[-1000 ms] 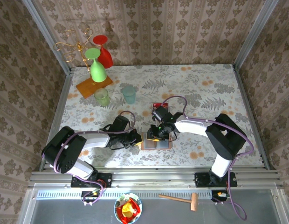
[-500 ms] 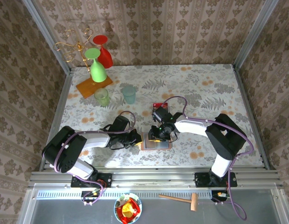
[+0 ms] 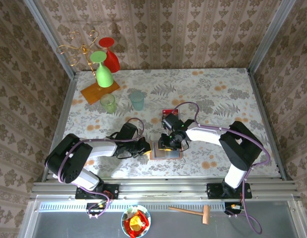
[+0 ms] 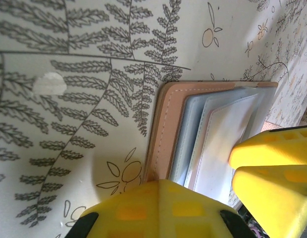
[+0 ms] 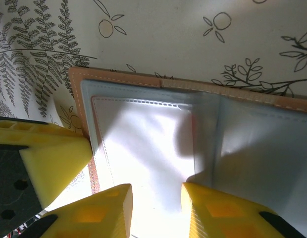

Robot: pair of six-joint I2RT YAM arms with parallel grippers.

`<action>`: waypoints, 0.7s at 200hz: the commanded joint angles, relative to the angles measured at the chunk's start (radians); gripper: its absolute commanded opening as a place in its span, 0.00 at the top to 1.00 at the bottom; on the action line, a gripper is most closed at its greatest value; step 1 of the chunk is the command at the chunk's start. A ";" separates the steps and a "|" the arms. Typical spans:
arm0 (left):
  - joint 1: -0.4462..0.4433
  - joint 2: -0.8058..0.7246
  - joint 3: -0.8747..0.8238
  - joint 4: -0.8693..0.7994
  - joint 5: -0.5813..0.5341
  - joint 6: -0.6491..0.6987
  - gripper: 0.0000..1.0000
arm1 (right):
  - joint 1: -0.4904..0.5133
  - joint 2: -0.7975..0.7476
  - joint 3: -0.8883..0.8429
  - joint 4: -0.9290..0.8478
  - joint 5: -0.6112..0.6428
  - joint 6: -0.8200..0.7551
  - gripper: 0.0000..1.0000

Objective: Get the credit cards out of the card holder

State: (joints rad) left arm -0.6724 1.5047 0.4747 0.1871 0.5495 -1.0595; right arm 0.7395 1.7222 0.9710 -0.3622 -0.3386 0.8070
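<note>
Since a second ago almost nothing has changed. Holder (image 3: 168, 155) lies open in the same spot, near-middle of table (image 3: 218, 84), tan cover down, grey-blue pockets up. Right gripper (image 3: 168, 144) has shifted only a hair over it. Left gripper (image 3: 147, 147) is where it was, at the holder's left edge.

Right wrist view: right fingers (image 5: 94, 213) are apart, with the tips over the brightly lit pocket panel and nothing between them. A yellow left finger (image 5: 49, 153) touches the holder's left edge there.

Left wrist view: one yellow finger covers the stitched tan edge and the pocket layers run in beside it. Can't tell if the left gripper is clamped on the flap or just pressing. Can't tell if the pockets hold cards.

One card (image 3: 167, 112), red with dark, lies flat on the table just beyond the right wrist, apart from the holder. Its print is too small to read.

Farther back left stand two upright tumblers, pale green (image 3: 108, 102) and teal (image 3: 137, 100). Rack (image 3: 96, 92) with orange base sits at the far-left corner, with a green glass (image 3: 103, 74) and a red glass (image 3: 110, 58) on it bowl-down. Below the near rail are a wooden mallet (image 3: 193, 211) and a bowl (image 3: 135, 221) with red and yellow contents.
</note>
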 commanded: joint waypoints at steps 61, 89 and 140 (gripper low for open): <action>0.003 0.022 0.024 -0.061 -0.008 0.018 0.93 | -0.022 -0.048 -0.033 -0.021 0.036 -0.015 0.66; 0.002 0.023 0.029 -0.067 -0.007 0.018 0.93 | -0.025 -0.052 -0.040 -0.012 0.029 -0.014 0.66; 0.002 0.025 0.032 -0.069 -0.008 0.019 0.93 | -0.026 -0.066 -0.060 0.105 -0.069 0.010 0.69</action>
State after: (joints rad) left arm -0.6724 1.5097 0.4927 0.1577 0.5499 -1.0584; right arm 0.7181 1.6836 0.9253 -0.3260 -0.3515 0.8085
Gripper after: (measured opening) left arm 0.071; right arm 0.311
